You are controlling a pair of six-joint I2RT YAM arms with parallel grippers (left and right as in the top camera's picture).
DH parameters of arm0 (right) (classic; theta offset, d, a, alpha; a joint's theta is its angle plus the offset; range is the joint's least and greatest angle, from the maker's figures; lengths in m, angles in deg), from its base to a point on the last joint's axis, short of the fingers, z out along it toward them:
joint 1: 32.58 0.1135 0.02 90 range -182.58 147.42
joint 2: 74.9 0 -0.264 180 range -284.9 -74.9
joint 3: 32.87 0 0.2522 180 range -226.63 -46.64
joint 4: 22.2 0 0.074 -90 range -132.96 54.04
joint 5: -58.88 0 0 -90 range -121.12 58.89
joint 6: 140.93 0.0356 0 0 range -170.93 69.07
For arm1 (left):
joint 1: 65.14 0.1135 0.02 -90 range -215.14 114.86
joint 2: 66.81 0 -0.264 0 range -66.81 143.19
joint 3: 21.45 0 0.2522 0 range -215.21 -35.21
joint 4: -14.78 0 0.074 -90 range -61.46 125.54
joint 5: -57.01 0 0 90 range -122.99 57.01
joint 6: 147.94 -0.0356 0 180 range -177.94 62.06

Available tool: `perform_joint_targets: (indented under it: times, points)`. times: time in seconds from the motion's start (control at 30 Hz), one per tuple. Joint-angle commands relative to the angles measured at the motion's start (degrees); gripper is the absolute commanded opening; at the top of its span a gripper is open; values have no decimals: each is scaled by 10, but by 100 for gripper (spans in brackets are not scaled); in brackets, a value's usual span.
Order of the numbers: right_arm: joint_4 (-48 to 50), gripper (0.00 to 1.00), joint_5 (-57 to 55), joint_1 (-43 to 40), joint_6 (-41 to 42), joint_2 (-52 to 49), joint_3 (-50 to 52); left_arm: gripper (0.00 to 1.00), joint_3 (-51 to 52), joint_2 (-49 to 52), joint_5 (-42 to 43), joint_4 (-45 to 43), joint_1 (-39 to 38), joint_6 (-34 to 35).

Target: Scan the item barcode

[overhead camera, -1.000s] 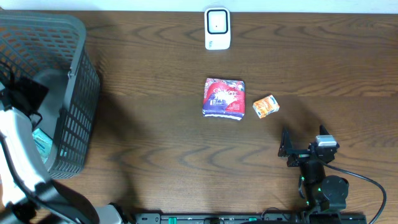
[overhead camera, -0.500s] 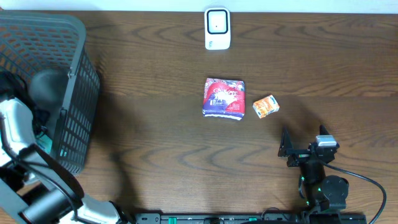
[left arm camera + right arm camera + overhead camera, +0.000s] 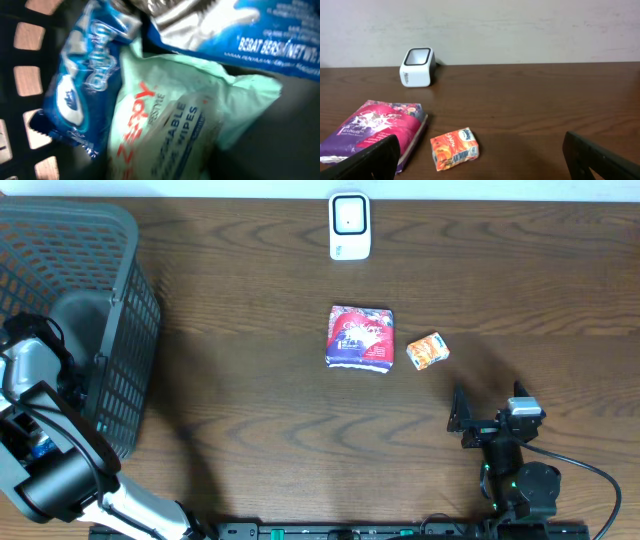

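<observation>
Basket (image 3: 120, 300): dark grey plastic, open lattice walls, rounded corners, at the table's left edge. Table (image 3: 250, 410): dark brown wood grain, matte.

Left arm (image 3: 30, 375) reaches down into the basket. The left gripper's fingers can't be made out in either view, so can't tell if they are apart, together or clamped on anything.

The left wrist view is a blurred close-up of the basket contents:
- Wipes pack (image 3: 170, 110): soft mint-green plastic pouch, crinkled. It has a red brand word ending "ppy", a small "LIFESTYLE", and a blue patch reading "...ABLE WIPES".
- Blue wrapper (image 3: 85, 85): glossy foil, crimped end, white swirl lettering that is unreadable. It lies just left of the wipes pack, touching it, against the lattice.
- Blue bag (image 3: 260, 30): shiny, with a silver patch, lying over the top edge of the wipes pack. Its white print reads "BERAT BERSIH/NET WT".

Scanner (image 3: 349, 225): white plastic block with rounded corners and a dark-framed window, at the table's far edge, centre. The small mark on its side is too small to read.

Purple pack (image 3: 360, 338): flat soft pouch in purple and red with white print, unreadable, mid-table. Carton (image 3: 427, 351): small orange box with fruit art, just right of the purple pack, not touching.

Right gripper (image 3: 488, 412): black fingers spread wide, nothing between them, near the table's front right.
</observation>
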Motion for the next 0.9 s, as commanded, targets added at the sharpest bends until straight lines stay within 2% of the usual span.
perform_joint_targets:
  times: [0.0, 0.13, 0.27, 0.5, 0.67, 0.8, 0.87]
  points:
    - [-2, 99, -5, 3, 8, 1, 1, 9, 6, 26, 48, 0, 6, 3]
    - [-2, 99, -5, 3, 8, 1, 1, 7, -10, 0, 50, 6, 5, 3]
    - [-2, 99, -5, 3, 8, 1, 1, 7, -37, -58, 112, 7, 5, 3]
    - [-2, 99, -5, 3, 8, 1, 1, 7, -58, -221, 301, -45, 5, 4]
    - [-2, 99, -5, 3, 8, 1, 1, 7, -58, -324, 471, -117, -10, 34]
    - [-2, 99, -5, 3, 8, 1, 1, 7, -58, -360, 602, -203, -79, 33]
    - [-2, 99, -5, 3, 8, 1, 1, 8, -58, -367, 624, -236, -135, 16]
